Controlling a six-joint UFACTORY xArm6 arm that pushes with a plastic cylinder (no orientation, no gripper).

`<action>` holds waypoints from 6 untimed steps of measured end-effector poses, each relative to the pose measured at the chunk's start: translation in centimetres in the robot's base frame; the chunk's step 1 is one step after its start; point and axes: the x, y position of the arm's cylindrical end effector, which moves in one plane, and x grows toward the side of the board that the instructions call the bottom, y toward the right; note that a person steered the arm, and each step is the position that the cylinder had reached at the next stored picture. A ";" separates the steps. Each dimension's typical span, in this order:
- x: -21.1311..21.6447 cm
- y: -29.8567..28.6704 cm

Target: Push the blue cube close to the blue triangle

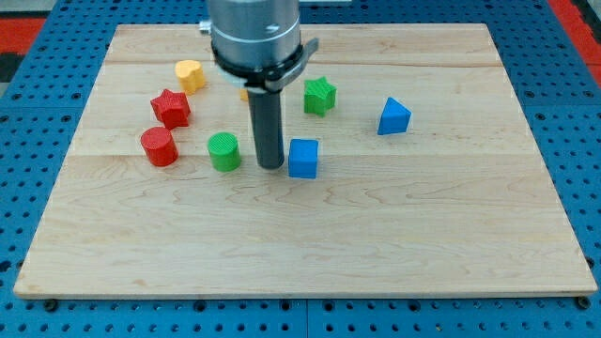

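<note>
My tip [270, 166] sits on the worktop [310, 235], just beside the blue cube [303, 158] on its left face in the view; touching or a hair apart, cannot tell. No claw on this rig, only the rod, so nothing to report as wide, narrow or holding.

Blue triangle [394, 116] lies up and to the view's right of the cube, well apart.

Risk: contact looks level with the cube's left face, so a push would likely send it straight right, passing below the triangle. An off-centre push may spin the cube off the rod.

Others: green cylinder [223, 151] just left of the tip; green star [320, 96] above the cube, clear of the likely path. Red cylinder [159, 146], red star [171, 108] and yellow heart [191, 74] far left.
</note>
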 end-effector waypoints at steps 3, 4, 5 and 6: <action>5.3 4.0; 2.9 10.3; -1.3 15.7; -6.3 15.7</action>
